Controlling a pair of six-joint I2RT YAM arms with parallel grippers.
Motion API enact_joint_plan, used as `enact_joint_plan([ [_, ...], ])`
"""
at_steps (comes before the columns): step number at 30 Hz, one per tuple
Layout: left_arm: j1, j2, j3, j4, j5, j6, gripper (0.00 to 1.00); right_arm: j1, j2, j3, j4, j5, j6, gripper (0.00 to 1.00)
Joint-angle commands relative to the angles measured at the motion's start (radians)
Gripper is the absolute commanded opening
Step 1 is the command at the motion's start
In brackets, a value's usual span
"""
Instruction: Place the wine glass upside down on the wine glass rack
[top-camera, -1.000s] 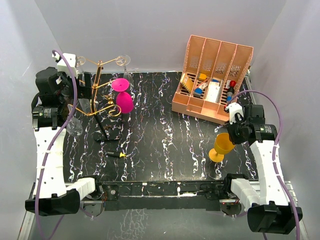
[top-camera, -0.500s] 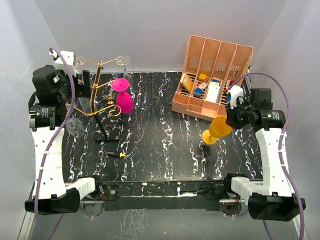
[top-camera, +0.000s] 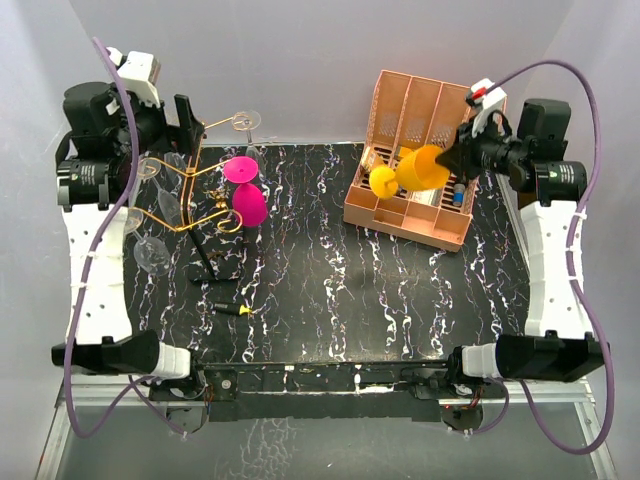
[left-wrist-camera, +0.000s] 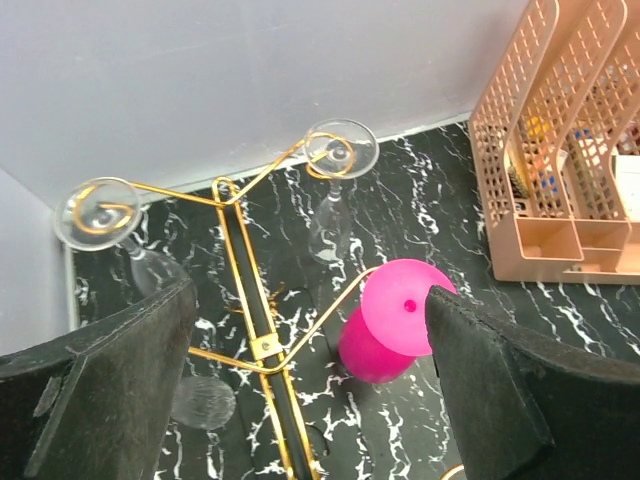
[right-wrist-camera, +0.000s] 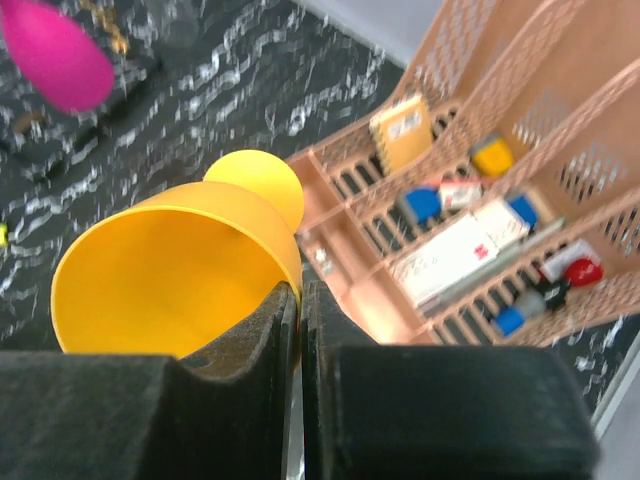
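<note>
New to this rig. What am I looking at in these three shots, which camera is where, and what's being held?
Two robot arms are bolted at the near edge of a black marbled table. The wide picture looks down from above and behind them; the other two come from a camera on each wrist. The left gripper is open and empty, over the gold wire wine glass rack, where a pink glass and clear glasses hang upside down. The right gripper is shut on the rim of a yellow wine glass, held sideways in the air near the pink file organiser.
</note>
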Motion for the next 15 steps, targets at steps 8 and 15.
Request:
enact_joint_plan([
  [8, -0.189, 0.137, 0.044, 0.095, 0.076, -0.176, 0.94, 0.107, 0.131, 0.151, 0.500, -0.038, 0.393, 0.08],
  [15, -0.279, 0.208, 0.042, 0.192, 0.116, -0.336, 0.95, 0.267, 0.204, 0.186, 0.560, 0.039, 0.461, 0.08],
])
